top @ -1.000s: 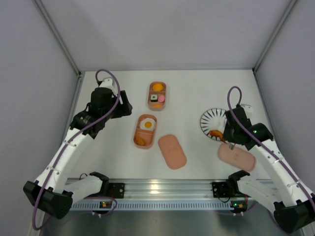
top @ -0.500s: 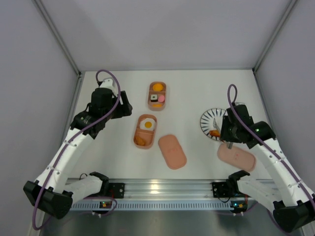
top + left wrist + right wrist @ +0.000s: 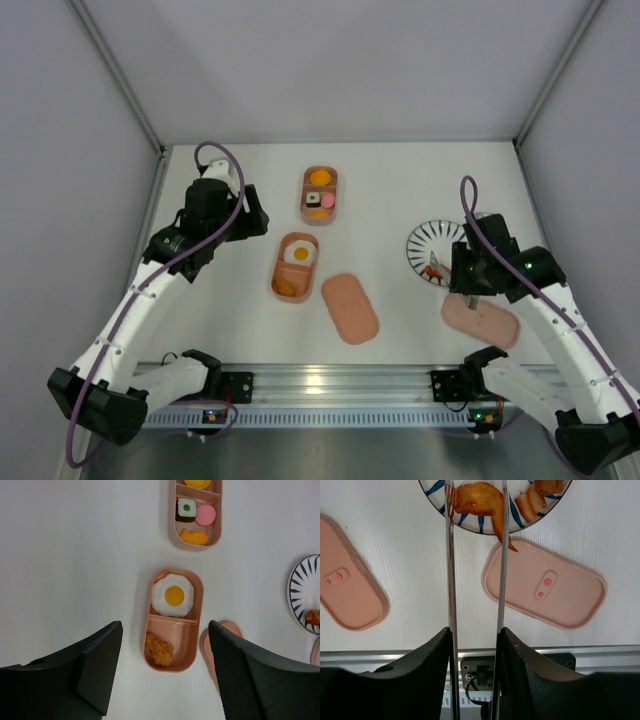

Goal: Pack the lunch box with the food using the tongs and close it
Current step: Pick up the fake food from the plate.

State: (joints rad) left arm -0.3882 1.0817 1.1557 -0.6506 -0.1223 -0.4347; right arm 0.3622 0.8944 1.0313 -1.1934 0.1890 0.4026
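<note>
My right gripper [image 3: 475, 630] is shut on the tongs [image 3: 451, 580]. Their two thin arms reach out to the striped plate [image 3: 437, 487] and pinch a browned chicken wing [image 3: 477, 502]; the wing's tip hangs past the plate's rim. A bacon piece [image 3: 532, 502] lies beside it. The lunch box's near tray [image 3: 190, 660] holds a fried egg [image 3: 172, 595] and a fried nugget [image 3: 159, 649]. Its far tray [image 3: 216, 535] holds a sushi roll [image 3: 186, 509], a pink piece and orange pieces. My left gripper [image 3: 165, 627] hangs open and empty over bare table, left of the trays.
Two flat pink lids lie on the table: one [image 3: 349, 307] right of the near tray, the other [image 3: 481, 320] just in front of the plate [image 3: 425, 240] and under my right arm. Grey walls close in three sides; a metal rail [image 3: 330, 380] runs along the front.
My right wrist has shifted slightly to the left and front over the plate's near edge with the tongs still on the wing. The left arm has not moved.
</note>
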